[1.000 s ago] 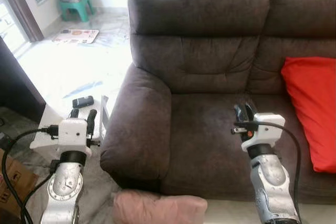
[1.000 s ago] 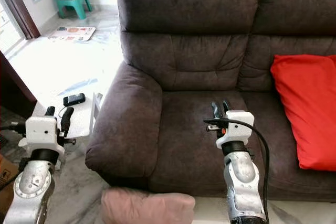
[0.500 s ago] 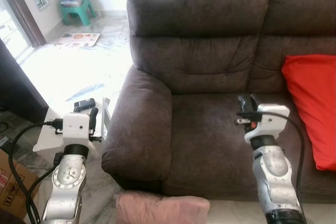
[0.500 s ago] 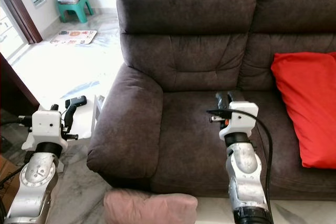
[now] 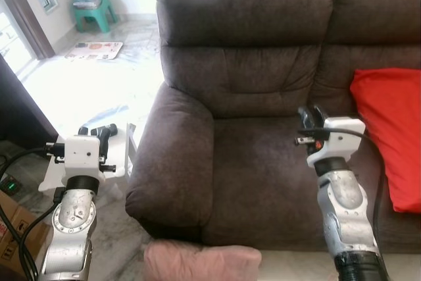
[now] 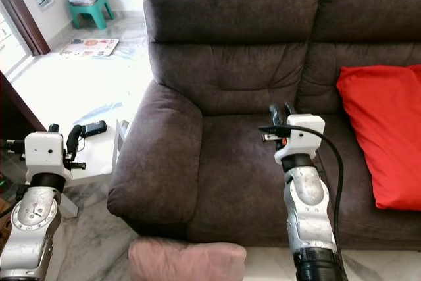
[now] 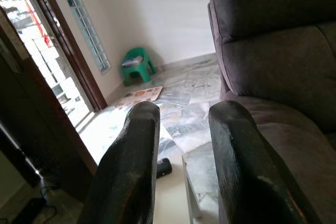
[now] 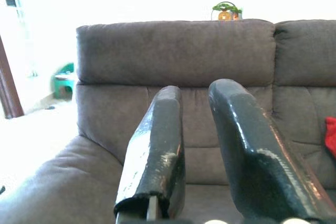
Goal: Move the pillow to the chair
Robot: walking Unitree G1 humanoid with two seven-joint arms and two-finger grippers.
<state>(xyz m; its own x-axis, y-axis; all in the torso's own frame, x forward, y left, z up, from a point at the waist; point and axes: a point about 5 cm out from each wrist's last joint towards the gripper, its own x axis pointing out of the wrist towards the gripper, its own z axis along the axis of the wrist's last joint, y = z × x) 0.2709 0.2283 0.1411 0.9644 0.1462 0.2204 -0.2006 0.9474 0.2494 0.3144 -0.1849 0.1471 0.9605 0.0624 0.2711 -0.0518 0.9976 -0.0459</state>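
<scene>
A red pillow (image 5: pixel 388 129) leans on the right seat of a dark brown sofa (image 5: pixel 250 64). On the floor in front of the sofa, at the bottom edge of the eye views, lies a pink pillow (image 5: pixel 200 261). A small green plastic chair (image 5: pixel 91 6) stands far back left by the wall. My right gripper (image 5: pixel 311 113) is raised over the left seat cushion, open and empty, left of the red pillow. Beside the sofa's arm, my left gripper (image 5: pixel 95 131) hovers over a low white table (image 5: pixel 46 179), open, holding nothing.
A black handheld device (image 6: pixel 95 127) lies on the white table. A printed mat (image 5: pixel 95 49) rests on the tiled floor near the green chair. Dark wooden furniture (image 5: pixel 16 110) stands at the left edge, with cables and a cardboard box below.
The right gripper has risen a little and drifted right over the seat. The left arm has shifted left, away from the sofa's arm. Both pillows lie as before.
</scene>
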